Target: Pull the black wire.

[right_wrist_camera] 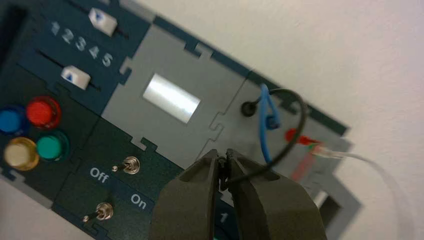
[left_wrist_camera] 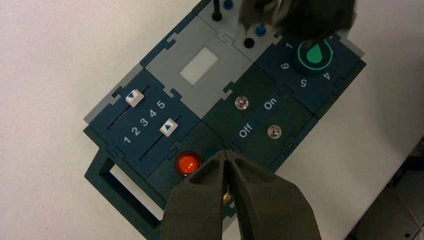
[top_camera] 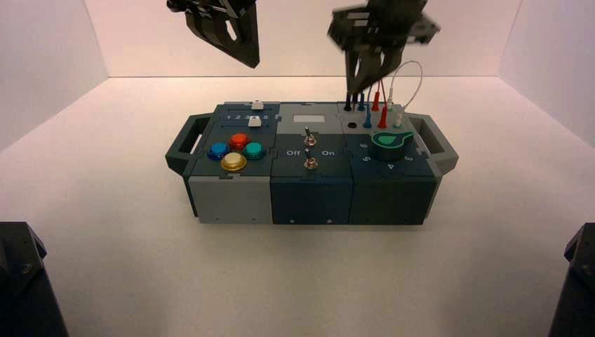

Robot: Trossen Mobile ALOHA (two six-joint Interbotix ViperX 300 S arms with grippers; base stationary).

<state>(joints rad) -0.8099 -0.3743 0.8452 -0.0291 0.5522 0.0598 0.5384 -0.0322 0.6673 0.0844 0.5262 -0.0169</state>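
The black wire (right_wrist_camera: 304, 117) arcs over the grey socket panel at the box's back right. One of its plugs is pinched between the fingers of my right gripper (right_wrist_camera: 223, 167), which is shut on it just above the panel. The other end runs to a dark socket (right_wrist_camera: 247, 108). In the high view the right gripper (top_camera: 356, 90) hangs over the sockets, beside a black plug (top_camera: 347, 104) standing upright and an empty hole (top_camera: 351, 125). My left gripper (left_wrist_camera: 226, 156) is shut on nothing and hovers above the coloured buttons.
Blue (right_wrist_camera: 266, 125), red (top_camera: 382, 116) and white (top_camera: 414, 70) leads crowd the same panel. A green knob (top_camera: 390, 140) sits just in front of it. Two toggle switches (top_camera: 309, 147) stand mid-box, and sliders (left_wrist_camera: 150, 112) and buttons (top_camera: 235, 151) lie at the left. A handle juts from each end.
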